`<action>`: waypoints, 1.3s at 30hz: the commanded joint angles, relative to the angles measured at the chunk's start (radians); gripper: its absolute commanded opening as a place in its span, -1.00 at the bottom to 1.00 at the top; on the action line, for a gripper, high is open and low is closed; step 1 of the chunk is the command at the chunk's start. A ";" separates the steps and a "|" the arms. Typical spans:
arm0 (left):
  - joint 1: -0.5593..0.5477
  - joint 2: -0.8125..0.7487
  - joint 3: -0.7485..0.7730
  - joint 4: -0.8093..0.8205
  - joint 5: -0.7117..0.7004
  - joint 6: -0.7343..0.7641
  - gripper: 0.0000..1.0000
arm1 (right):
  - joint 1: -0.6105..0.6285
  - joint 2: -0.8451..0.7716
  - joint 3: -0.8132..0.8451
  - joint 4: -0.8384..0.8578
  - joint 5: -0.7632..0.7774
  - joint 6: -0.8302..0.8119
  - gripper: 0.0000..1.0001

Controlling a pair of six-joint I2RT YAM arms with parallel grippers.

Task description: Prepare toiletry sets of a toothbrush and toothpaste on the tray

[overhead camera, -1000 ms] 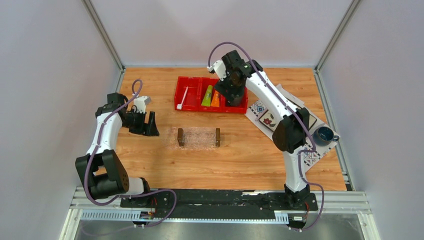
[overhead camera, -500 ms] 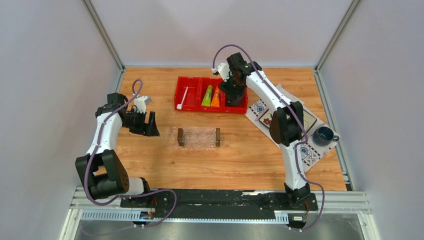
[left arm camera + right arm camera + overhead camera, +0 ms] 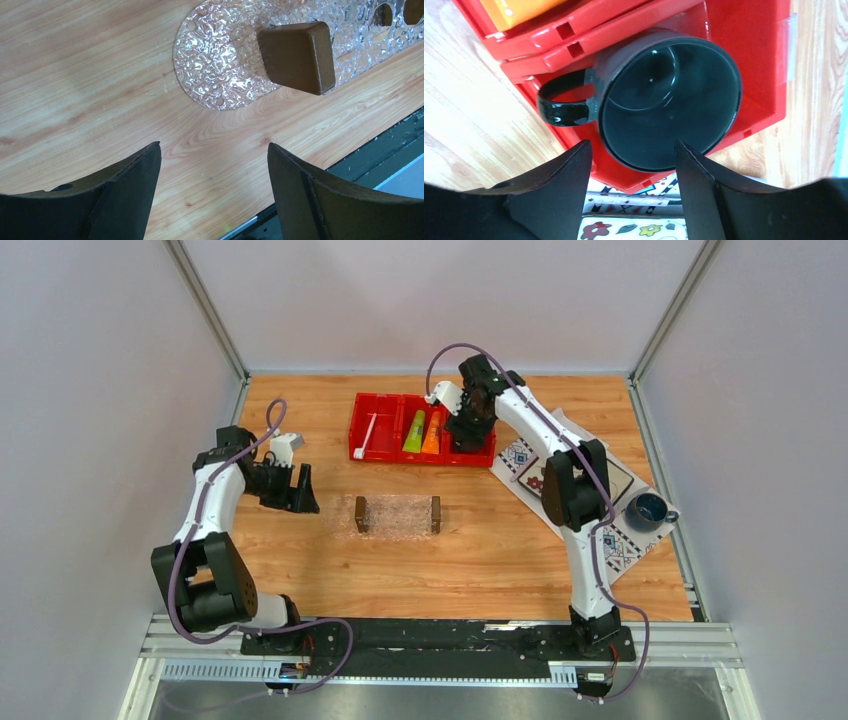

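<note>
Top external: slim white toothbrush (image 3: 368,435) lies in the left compartment of the red three-compartment plastic bin (image 3: 400,459), at the far edge of the wooden desk (image 3: 480,570). Lime-green squeeze tube (image 3: 413,432) and orange squeeze tube (image 3: 432,434) lie side by side in the middle compartment. Clear plastic tray (image 3: 398,518) with brown block handles sits at desk centre. Right claw (image 3: 468,432) hangs over the right compartment, jaws parted above the dark mug (image 3: 669,100), gripping nothing. Left claw (image 3: 302,490) is released, near the left edge.

Slim white toothbrush (image 3: 367,434) lying slightly aslant in left compartment of red bin (image 3: 400,460). In middle compartment, green tube (image 3: 413,431) and orange tube (image 3: 431,433) side by side, green on left. Clear textured tray (image 3: 398,516), brown block at each short end, flat on counter (image 3: 480,560), apart from bin on near side.
</note>
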State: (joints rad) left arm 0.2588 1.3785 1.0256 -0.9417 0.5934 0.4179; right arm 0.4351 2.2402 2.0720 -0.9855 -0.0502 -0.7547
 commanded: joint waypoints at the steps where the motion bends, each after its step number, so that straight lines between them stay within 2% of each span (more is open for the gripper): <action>1: 0.008 0.020 0.004 0.015 0.022 0.021 0.71 | -0.015 -0.011 0.000 0.051 -0.001 -0.098 0.29; 14: 0.008 0.065 0.024 0.020 0.019 0.015 0.71 | -0.010 0.001 -0.075 0.120 0.000 -0.173 0.16; 26: 0.008 0.108 0.048 0.017 0.023 0.009 0.71 | 0.010 0.024 -0.096 0.153 0.038 -0.209 -0.19; 39: 0.010 0.117 0.067 0.004 0.022 0.013 0.71 | 0.014 -0.005 -0.109 0.145 0.081 -0.258 -0.33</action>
State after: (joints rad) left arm 0.2588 1.4891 1.0554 -0.9390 0.5938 0.4171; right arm 0.4511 2.2501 1.9671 -0.8654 -0.0273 -0.9764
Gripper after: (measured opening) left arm 0.854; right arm 0.351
